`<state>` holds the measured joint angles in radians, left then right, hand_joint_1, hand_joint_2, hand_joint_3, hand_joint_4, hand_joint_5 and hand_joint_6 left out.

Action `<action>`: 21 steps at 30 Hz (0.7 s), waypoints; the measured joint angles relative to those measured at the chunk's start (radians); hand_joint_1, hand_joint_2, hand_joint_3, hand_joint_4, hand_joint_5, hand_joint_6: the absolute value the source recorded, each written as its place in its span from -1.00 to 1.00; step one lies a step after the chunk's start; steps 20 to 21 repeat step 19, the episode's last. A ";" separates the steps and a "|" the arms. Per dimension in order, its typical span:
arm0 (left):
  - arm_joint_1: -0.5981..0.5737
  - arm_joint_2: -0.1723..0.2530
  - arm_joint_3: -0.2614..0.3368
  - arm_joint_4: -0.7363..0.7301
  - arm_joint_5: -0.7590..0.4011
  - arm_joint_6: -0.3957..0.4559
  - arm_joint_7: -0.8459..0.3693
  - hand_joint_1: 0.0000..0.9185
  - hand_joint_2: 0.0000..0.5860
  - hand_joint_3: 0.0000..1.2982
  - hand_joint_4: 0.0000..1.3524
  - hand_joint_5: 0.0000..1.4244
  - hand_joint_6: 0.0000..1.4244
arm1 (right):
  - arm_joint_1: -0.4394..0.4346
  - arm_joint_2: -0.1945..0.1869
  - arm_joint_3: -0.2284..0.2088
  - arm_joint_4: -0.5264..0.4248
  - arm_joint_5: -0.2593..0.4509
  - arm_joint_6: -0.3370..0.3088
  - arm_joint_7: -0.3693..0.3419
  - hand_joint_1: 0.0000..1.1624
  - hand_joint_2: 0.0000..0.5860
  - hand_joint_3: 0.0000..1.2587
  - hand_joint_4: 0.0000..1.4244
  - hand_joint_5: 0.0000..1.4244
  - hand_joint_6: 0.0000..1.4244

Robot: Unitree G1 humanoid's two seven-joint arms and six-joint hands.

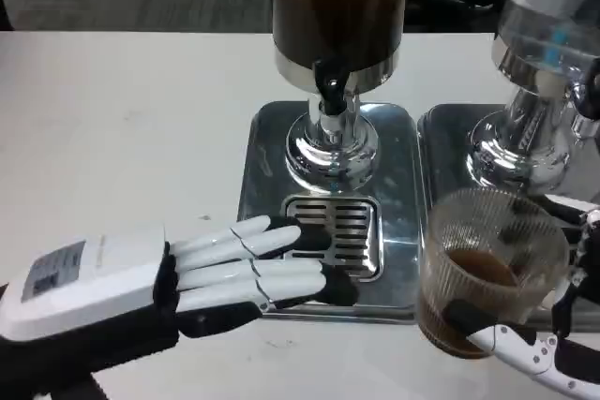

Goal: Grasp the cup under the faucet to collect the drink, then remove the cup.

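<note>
head view: right robot hand (553,344) at lower right edge of frame, fingers wrapped around a clear ribbed plastic cup (492,269). cup holds a shallow layer of brown drink and stands roughly upright, just to the right of the left steel drip tray (267,138), clear of the faucet. can't tell if its base touches the white bench (122,119) or is lifted off it.

left robot hand (225,269) is held flat at lower left, fingers stretched out and slightly apart, holding nothing. its black fingertips (314,236) hover over the slotted drain grate (339,236) at the front of that tray.

dark-filled drink dispenser (340,7) stands on a chrome pedestal (331,152) on the tray, black faucet (328,81) pointing down above the grate. nothing sits under the faucet.

second dispenser with a clear tank (548,16) stands on its own chrome base on a second steel tray (441,152) just beside the first, to the right. cup partly overlaps this tray's front edge in frame.
</note>
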<state>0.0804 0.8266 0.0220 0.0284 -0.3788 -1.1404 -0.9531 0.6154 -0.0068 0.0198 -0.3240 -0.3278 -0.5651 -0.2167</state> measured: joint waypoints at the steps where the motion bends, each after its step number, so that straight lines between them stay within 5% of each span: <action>1: 0.000 0.000 0.000 0.000 0.000 0.003 0.000 -1.00 -0.81 -0.87 -1.00 -1.00 -1.00 | 0.000 0.000 -0.001 -0.001 0.001 0.000 0.000 0.82 -0.57 0.52 0.39 0.55 0.87; 21: 0.000 0.000 0.000 0.000 -0.002 0.029 0.000 -1.00 -0.84 -0.89 -1.00 -1.00 -1.00 | 0.000 0.005 -0.003 -0.004 0.001 0.000 0.001 0.83 -0.56 0.53 0.42 0.55 0.87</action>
